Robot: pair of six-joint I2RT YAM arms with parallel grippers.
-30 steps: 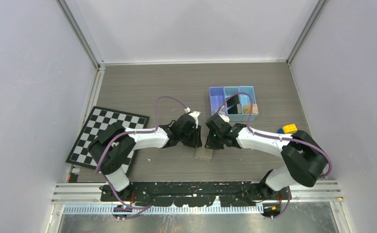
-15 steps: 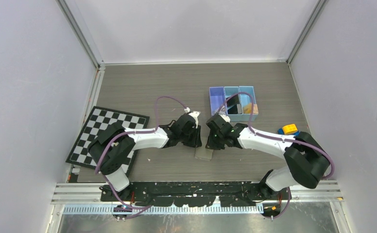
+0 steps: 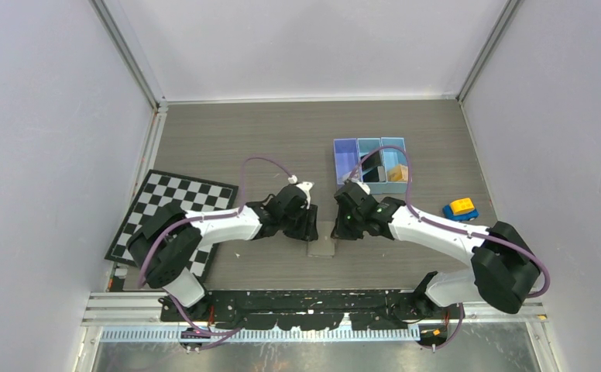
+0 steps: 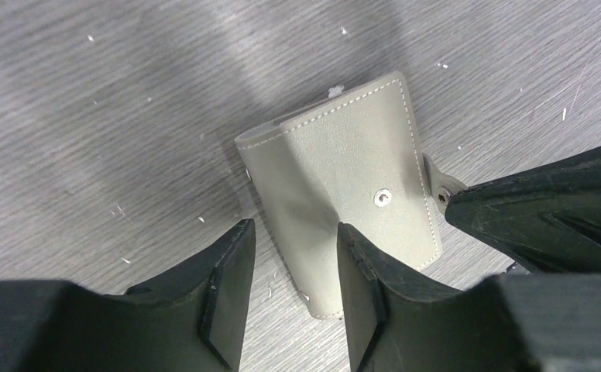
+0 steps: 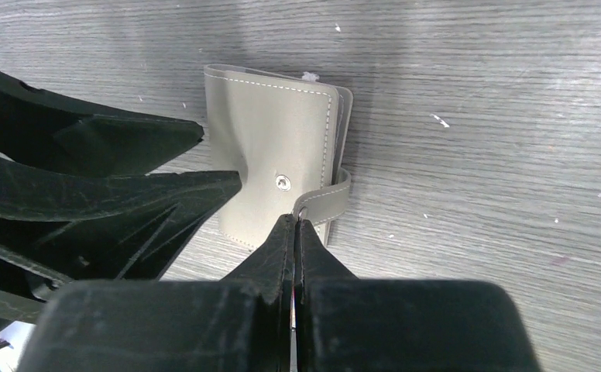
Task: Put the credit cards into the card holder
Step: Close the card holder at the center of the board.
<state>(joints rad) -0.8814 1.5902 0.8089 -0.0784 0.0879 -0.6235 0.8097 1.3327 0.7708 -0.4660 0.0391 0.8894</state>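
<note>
change: left end effector [image 4: 292, 252] just popped its jaws apart, now loose around the card holder [image 4: 352, 163] edge | right end effector [image 5: 296, 221] clenched on the snap tab [image 5: 330, 201] | holder: closed, flat on tabletop [image 3: 266, 139] between both arms | guess: opening it comes next, no cards in yet

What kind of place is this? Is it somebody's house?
Probably not: it looks like a robot test booth. The left arm and right arm are bolted by the table, plain walls box it in, and a checkered mat and blue tray look like practice props.
</note>
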